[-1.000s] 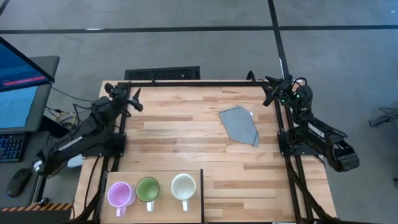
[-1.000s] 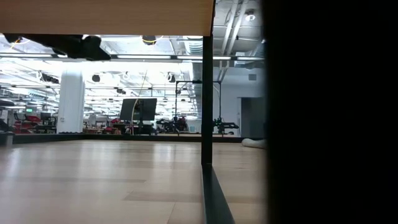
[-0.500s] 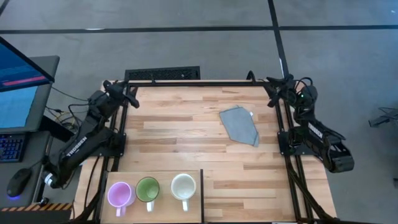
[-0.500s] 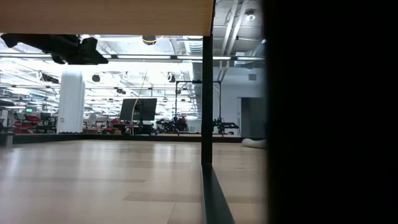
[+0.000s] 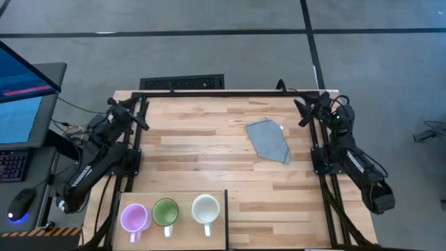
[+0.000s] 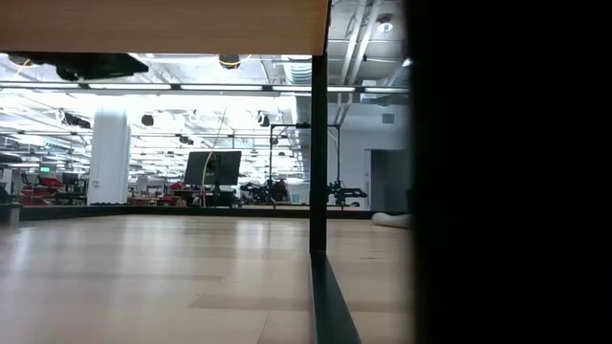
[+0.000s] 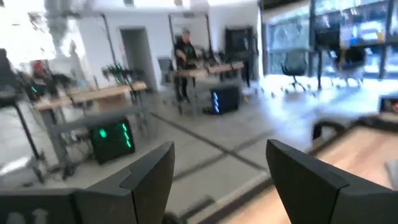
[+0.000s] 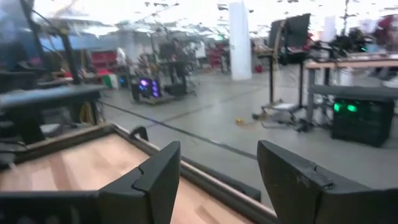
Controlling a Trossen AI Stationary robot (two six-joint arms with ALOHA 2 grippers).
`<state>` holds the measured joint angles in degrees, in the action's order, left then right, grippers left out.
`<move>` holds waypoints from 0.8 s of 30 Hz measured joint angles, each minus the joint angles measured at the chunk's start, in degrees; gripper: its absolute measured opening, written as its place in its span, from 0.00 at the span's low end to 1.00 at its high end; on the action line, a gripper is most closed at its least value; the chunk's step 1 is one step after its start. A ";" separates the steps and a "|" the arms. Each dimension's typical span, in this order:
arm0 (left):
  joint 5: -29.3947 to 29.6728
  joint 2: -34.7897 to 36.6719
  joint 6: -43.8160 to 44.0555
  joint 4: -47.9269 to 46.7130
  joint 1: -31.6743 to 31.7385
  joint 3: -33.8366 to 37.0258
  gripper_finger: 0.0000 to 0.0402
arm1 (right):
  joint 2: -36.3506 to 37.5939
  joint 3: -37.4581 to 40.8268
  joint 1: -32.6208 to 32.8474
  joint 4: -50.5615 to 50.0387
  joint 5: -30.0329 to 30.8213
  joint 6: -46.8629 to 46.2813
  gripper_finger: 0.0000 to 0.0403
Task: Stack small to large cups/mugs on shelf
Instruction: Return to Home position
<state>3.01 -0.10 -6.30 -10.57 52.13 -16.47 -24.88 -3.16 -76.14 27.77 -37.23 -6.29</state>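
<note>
Three mugs stand upright in a row on the shelf (image 5: 217, 233), a pale board at the table's near left: a light purple one (image 5: 134, 217), a green one (image 5: 166, 211) and a cream-white one (image 5: 205, 208), handles toward the near edge. My left gripper (image 5: 130, 111) is open over the table's far left edge, far from the mugs; its wrist view shows nothing between its fingers (image 7: 149, 177). My right gripper (image 5: 309, 109) is open over the far right edge, with nothing between its fingers (image 8: 289, 171).
A grey folded cloth (image 5: 269, 139) lies on the plank tabletop right of centre, nearer the right arm. A dark frame (image 5: 209, 93) runs along the table's far edge and sides. A dark upright strip (image 5: 226, 219) borders the shelf on its right.
My left gripper has drawn back from over the tabletop toward the table's left edge, and its arm's rear end has swung toward the near right. My right arm has swung its rear end toward the near side and slightly left, with its gripper staying by the far right corner. Mugs and cloth have not moved.
</note>
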 joint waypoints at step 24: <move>16.19 -0.13 -1.19 12.51 -16.09 14.95 0.61 | 24.84 2.61 29.54 -27.24 38.05 8.93 0.58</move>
<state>19.20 -0.23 -7.49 1.93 36.04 -1.52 -0.04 -0.55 -46.60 0.52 0.82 2.64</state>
